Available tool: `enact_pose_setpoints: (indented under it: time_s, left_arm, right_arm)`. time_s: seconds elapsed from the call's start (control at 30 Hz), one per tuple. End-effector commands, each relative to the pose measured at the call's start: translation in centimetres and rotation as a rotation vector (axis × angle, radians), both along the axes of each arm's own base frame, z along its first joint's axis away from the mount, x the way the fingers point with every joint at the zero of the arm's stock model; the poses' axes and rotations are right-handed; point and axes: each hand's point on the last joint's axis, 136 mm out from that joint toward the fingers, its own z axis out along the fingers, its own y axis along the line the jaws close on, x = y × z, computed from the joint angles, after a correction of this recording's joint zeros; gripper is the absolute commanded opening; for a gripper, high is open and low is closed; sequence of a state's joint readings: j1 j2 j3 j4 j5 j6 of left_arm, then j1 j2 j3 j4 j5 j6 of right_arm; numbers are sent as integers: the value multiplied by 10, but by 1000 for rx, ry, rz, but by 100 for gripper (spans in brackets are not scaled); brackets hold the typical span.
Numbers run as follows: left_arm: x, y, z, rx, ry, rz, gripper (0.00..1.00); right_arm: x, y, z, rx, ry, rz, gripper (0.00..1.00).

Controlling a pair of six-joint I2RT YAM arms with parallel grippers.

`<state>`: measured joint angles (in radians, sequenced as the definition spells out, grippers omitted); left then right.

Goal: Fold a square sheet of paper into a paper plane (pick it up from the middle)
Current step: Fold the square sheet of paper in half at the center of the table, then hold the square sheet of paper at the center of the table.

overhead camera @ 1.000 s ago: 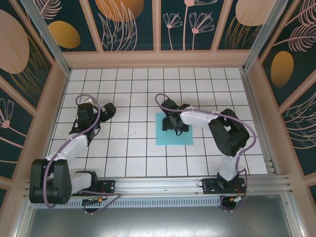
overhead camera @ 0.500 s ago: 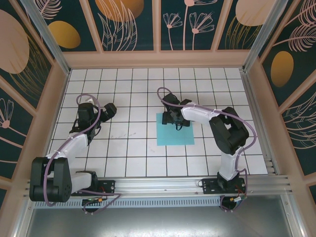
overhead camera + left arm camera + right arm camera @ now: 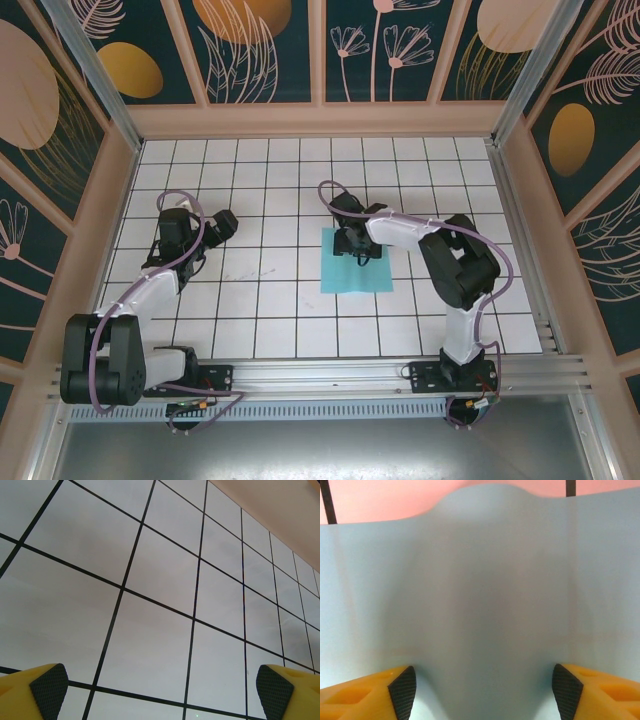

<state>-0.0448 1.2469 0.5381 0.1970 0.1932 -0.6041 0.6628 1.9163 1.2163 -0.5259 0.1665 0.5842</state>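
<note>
Right gripper [image 3: 352,243] jaws are seen drawn closer than a second ago, though a gap is kept. Between them the thin light-blue square sheet of paper [image 3: 356,275], lying mid-way across the white gridded table [image 3: 250,300], is humped upward. The middle pinch is judged begun.

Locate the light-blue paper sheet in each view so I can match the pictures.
Top external: the square sheet of paper lies mid-table, under the right gripper.
Right wrist: the sheet spans the frame, humped between the fingers.
Left wrist: white tiles ahead of the left gripper.
Shared landmark: the table's black grid lines.
</note>
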Motion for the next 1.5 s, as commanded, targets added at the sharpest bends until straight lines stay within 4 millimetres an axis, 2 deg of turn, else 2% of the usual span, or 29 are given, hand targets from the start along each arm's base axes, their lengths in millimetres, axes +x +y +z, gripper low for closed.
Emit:
enact_pose_setpoints:
  time_s: [0.0, 0.1, 0.17, 0.23, 0.33, 0.4, 0.53, 0.67, 0.73, 0.83, 1.0, 1.33, 1.47]
  left_arm:
    - [6, -4, 9, -21, -19, -21, 99]
    - [4, -11, 10, -62, -23, -47, 99]
    - [2, -18, 9, -99, -19, -75, 99]
    - [-1, -27, 10, -150, -23, -113, 98]
    - [-9, -44, 11, -256, -27, -176, 98]
    - [-15, -57, 14, -332, -40, -222, 99]
    - [-28, -83, 18, -418, -39, -313, 98]
    - [-42, -119, 22, -470, -19, -421, 98]
    - [-49, -133, 23, -534, 1, -458, 97]
    - [-56, -144, 22, -613, 4, -484, 93]
    - [-66, -170, 14, -677, 53, -560, 85]
    - [-72, -205, -4, -719, 128, -627, 71]
    - [-74, -214, 4, -769, 106, -662, 61]
  right_arm:
    - [-16, -10, -23, -21, 75, 2, 65]
    - [-7, 8, -4, 84, 31, 19, 49]
    - [-2, 28, 15, 198, -7, 45, 40]
    - [-4, 57, 41, 387, -31, 98, 33]
    - [-6, 92, 85, 677, -83, 167, 29]
    - [-11, 106, 108, 818, -100, 211, 29]
    - [-14, 112, 132, 1009, -105, 242, 28]
    - [-17, 106, 129, 1113, -67, 245, 29]
    - [-22, 105, 117, 1123, -35, 243, 30]
    - [-20, 95, 104, 1146, 1, 224, 31]
    - [-23, 93, 94, 1191, 52, 209, 32]
    - [-25, 88, 92, 1240, 85, 186, 32]
    - [-26, 88, 92, 1253, 96, 181, 32]
